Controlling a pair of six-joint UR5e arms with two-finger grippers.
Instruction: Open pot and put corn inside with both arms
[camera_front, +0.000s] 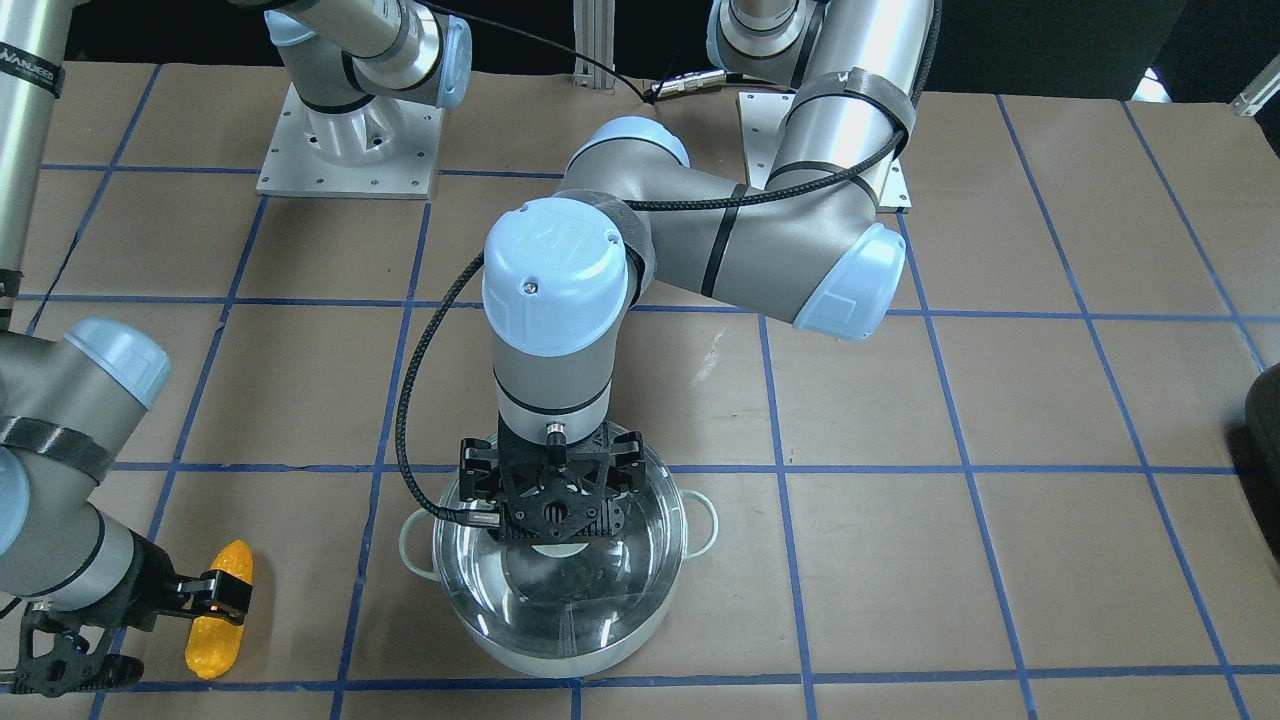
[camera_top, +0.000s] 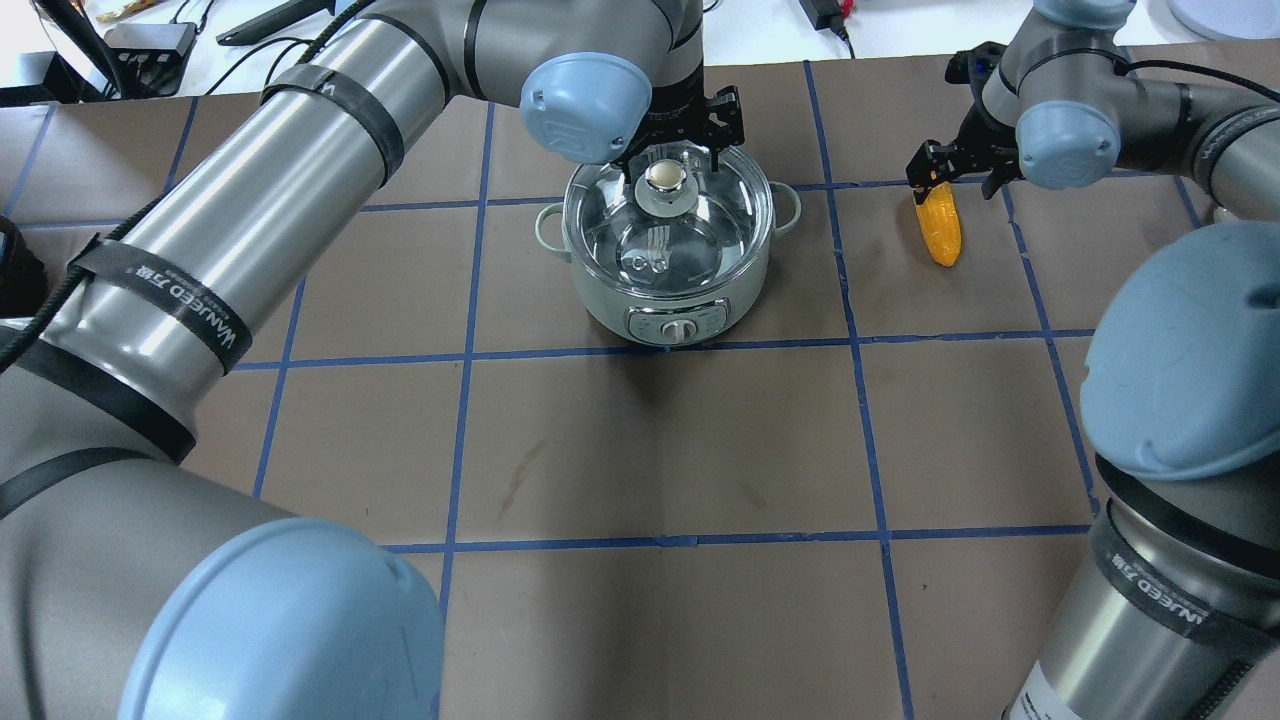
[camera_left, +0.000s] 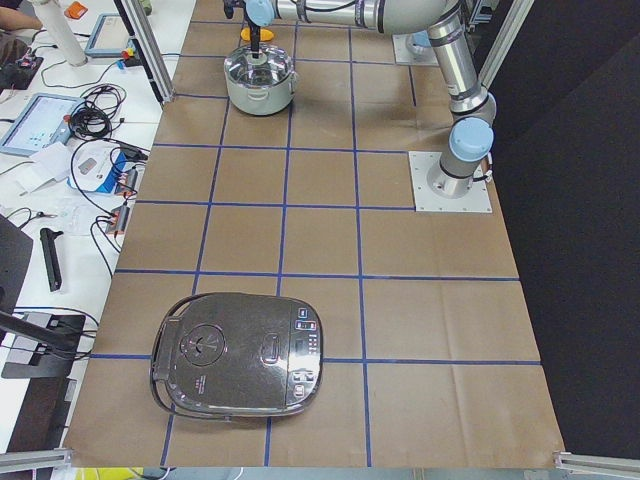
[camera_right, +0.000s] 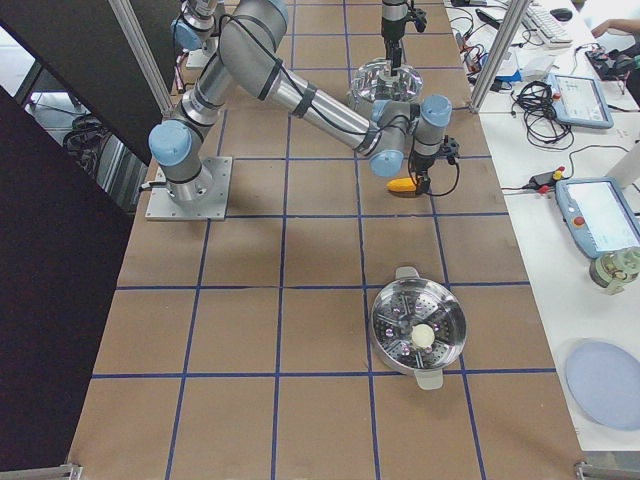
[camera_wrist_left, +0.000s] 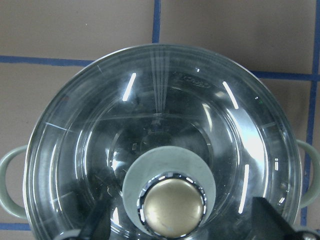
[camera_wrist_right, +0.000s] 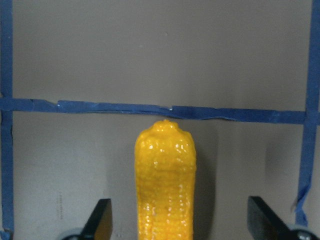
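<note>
The steel pot (camera_top: 625, 312) stands at the table's far middle, closed by a glass lid (camera_top: 705, 245) with a brass knob (camera_wrist_left: 172, 207). My left gripper (camera_top: 672, 160) hangs over the lid, open, with a finger on each side of the knob and apart from it. The yellow corn (camera_top: 942, 235) lies flat on the table to the pot's right. My right gripper (camera_wrist_right: 182, 222) is open and low over the corn's middle, with one finger on either side and neither touching it. The corn (camera_front: 212, 640) also shows in the front view.
A dark rice cooker (camera_left: 240, 355) sits at the table's left end. A steel steamer pot (camera_right: 415, 330) sits at the right end. Blue tape lines grid the brown table.
</note>
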